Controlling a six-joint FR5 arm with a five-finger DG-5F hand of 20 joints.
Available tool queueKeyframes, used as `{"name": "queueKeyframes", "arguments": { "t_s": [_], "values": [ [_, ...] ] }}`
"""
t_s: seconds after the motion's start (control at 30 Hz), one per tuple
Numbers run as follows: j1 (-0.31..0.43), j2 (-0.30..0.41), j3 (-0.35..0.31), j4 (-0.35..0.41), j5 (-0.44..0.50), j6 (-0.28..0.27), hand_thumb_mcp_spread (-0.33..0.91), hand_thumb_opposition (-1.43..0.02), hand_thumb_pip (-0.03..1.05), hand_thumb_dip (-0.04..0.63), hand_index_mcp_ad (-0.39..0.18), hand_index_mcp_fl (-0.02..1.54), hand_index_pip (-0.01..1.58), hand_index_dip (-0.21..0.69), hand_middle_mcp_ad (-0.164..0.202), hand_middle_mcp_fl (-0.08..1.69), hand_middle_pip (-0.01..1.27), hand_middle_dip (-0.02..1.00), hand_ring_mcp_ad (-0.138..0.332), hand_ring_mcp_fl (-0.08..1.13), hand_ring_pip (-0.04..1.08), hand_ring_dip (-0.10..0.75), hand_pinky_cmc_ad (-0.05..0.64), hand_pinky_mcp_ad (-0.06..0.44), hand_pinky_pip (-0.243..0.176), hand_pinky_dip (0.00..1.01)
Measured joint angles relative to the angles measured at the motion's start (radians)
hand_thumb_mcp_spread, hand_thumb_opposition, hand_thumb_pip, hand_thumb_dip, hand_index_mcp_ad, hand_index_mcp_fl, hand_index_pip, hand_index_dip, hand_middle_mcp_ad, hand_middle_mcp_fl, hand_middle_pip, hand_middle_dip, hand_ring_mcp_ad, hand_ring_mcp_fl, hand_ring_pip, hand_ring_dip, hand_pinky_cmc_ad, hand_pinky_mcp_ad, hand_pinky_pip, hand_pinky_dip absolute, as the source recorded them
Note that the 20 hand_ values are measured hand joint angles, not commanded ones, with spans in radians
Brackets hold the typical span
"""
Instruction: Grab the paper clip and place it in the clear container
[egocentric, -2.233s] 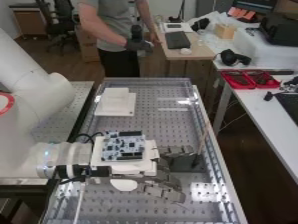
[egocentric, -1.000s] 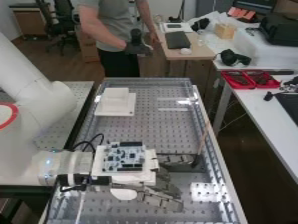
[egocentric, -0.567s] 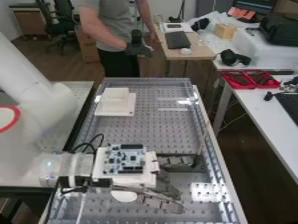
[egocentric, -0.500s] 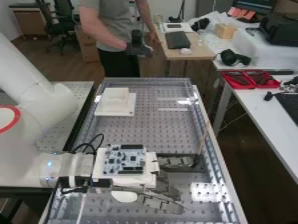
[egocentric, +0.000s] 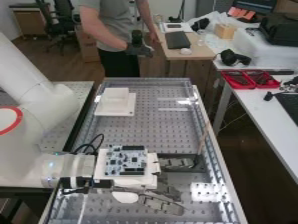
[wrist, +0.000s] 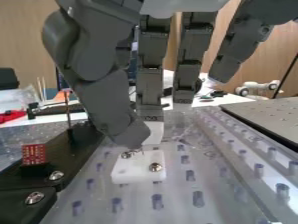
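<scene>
Hand, dark grey, has sunk slightly at the perforated grey tabletop's near end, fingers extended, open by a white block with silver screws, probably lining up; paper clip's whereabouts, can't tell.

At the high view's centre, the bench is grey with a regular dotted pattern; at nine o'clock the white arm wears a red ring, and at seven sits a blue-and-white circuit board with black strips. The hand, at six, is dark grey, the stepped block at ten is plain white, and the trays at two are bright red.
</scene>
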Motion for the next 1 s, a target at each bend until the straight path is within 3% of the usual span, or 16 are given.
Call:
{"name": "queueKeyframes", "arguments": {
  "t_s": [0.47,1.0],
  "values": [
    [0.001,0.002,-0.003,0.008,0.003,0.000,0.61,-0.87,0.68,0.298,-0.171,0.21,0.10,-0.183,-0.108,0.57,0.65,0.71,0.028,0.49,0.10,0.510,0.443,0.230,0.066,0.20],
    [0.003,0.001,-0.002,0.009,0.006,-0.002,0.63,-0.89,0.68,0.302,-0.171,0.21,0.10,-0.183,-0.113,0.66,0.73,0.71,0.026,0.49,0.11,0.513,0.443,0.230,0.066,0.20]
  ]
}}
